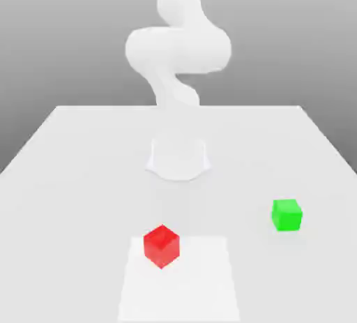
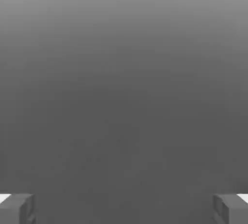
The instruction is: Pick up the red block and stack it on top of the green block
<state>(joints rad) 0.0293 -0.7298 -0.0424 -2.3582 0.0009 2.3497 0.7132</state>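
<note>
The red block (image 1: 161, 245) sits on the white table (image 1: 70, 175) near its front edge, turned so a corner faces the camera. The green block (image 1: 286, 215) rests flat on the table toward the exterior view's right, a little farther back and well apart from the red one. In the hand view my gripper (image 2: 124, 208) is open, its two grey fingertips (image 2: 17, 208) spread wide with nothing between them, facing a plain grey background. The white arm (image 1: 178, 49) rises above its base at the table's middle.
The arm's round base (image 1: 178, 158) stands behind both blocks. A lighter square patch (image 1: 202, 287) marks the table under and around the red block. The table's edges run along the exterior view's left and right.
</note>
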